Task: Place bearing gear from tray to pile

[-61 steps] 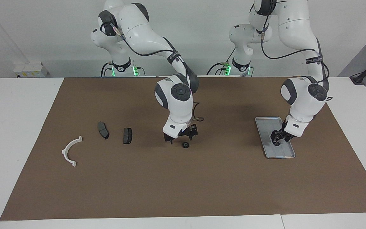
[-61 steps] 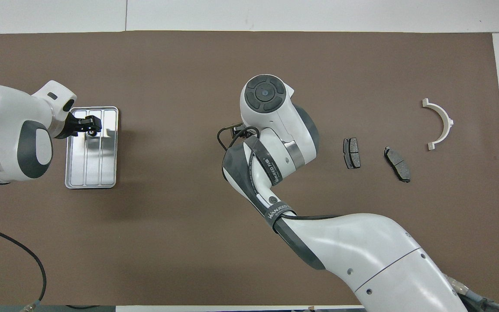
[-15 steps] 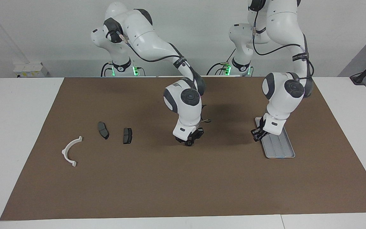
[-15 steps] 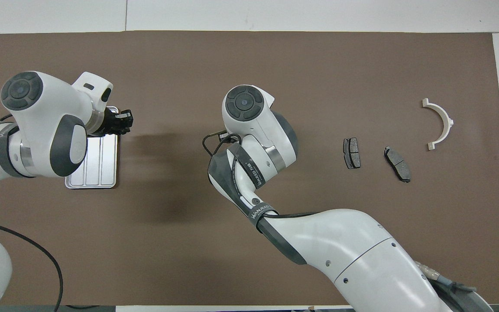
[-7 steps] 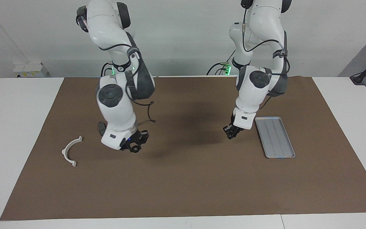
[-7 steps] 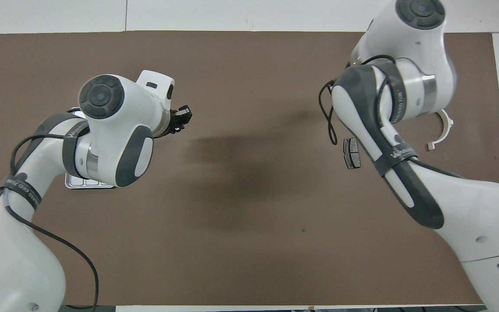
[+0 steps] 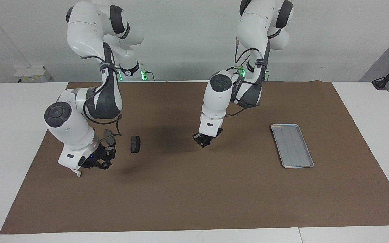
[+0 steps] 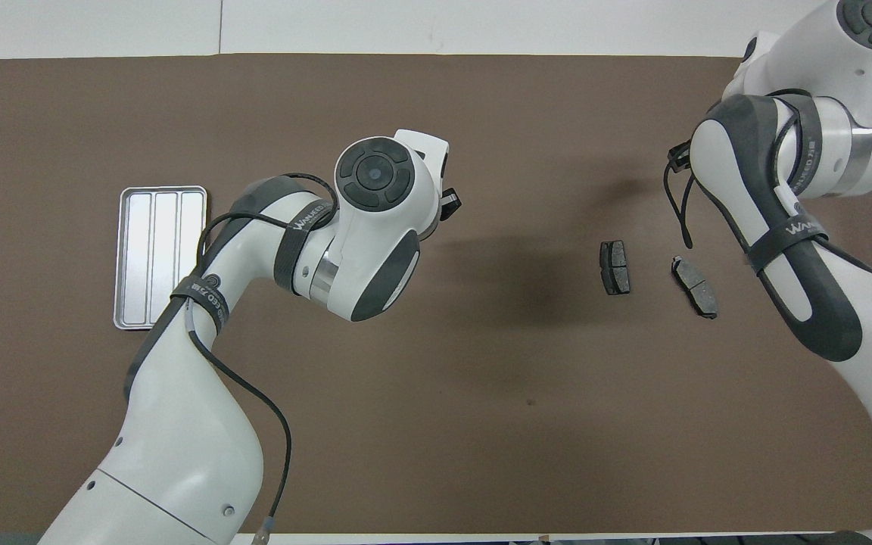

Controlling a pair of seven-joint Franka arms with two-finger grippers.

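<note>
Facing view: the right pincer [image 7: 100, 162] hangs low at the right arm's end of the table [image 7: 12, 135], clenched on what looks like a small dark round part, the bearing gear [image 7: 106, 165]. It is over the pile [image 7: 135, 144]. One end of the white bracket [image 7: 78, 173] pokes out beneath it, and the two brake pads [image 8: 615, 266] lie just beside it. I judge this gear nearly delivered, with only lowering and release left. The left pincer [image 7: 204, 140] is over the middle of the brown mat [image 7: 194, 195]; whether it grips anything I cannot tell. The tray [image 7: 307, 165], toward the left arm's end, shows only its bare ribbed floor.
</note>
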